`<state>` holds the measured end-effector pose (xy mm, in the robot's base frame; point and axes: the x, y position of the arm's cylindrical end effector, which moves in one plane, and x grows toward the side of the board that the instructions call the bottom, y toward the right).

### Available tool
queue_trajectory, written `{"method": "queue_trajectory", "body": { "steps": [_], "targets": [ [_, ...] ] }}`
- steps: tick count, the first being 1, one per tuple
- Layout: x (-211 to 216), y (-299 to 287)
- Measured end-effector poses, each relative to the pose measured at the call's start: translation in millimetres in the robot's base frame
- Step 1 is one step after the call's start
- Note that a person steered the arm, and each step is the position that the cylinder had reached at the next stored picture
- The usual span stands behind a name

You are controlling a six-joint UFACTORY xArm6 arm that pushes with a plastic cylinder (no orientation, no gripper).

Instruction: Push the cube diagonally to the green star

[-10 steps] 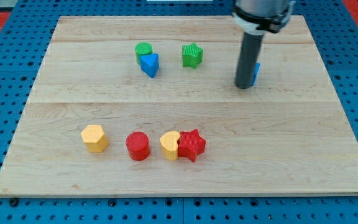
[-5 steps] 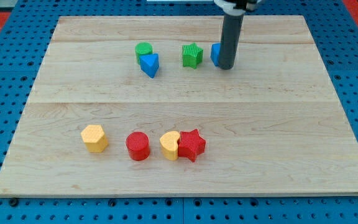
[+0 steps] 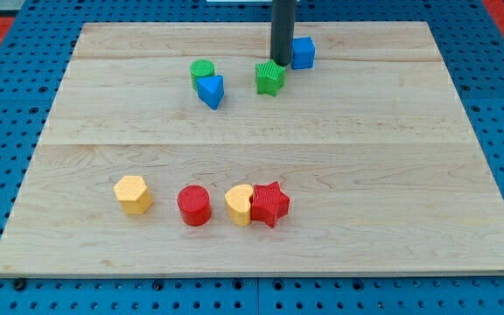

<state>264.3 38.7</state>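
Note:
The blue cube [image 3: 303,52] sits near the view's top, up and to the right of the green star [image 3: 270,78], a small gap between them. My rod comes down from the view's top edge; my tip [image 3: 281,64] rests just above the green star's top right corner and just left of the blue cube, close to both.
A green cylinder [image 3: 202,71] and a blue triangle [image 3: 210,90] sit together left of the star. Lower down are a yellow hexagon [image 3: 133,194], a red cylinder [image 3: 194,206], a yellow heart [image 3: 240,205] and a red star [image 3: 270,204]. The wooden board [image 3: 392,175] lies on a blue pegboard.
My tip has moved left and toward the view's top, from the cube's right side to its left. The blue cube has gone left and up, ending beside the green star.

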Motion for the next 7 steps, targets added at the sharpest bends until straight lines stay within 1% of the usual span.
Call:
{"method": "queue_trajectory", "body": {
  "steps": [1,2,3,4,5,6,7],
  "targets": [
    [-21,48],
    [-22,69],
    [17,44],
    [57,55],
    [40,80],
    [15,80],
    [15,100]
  ]
}}
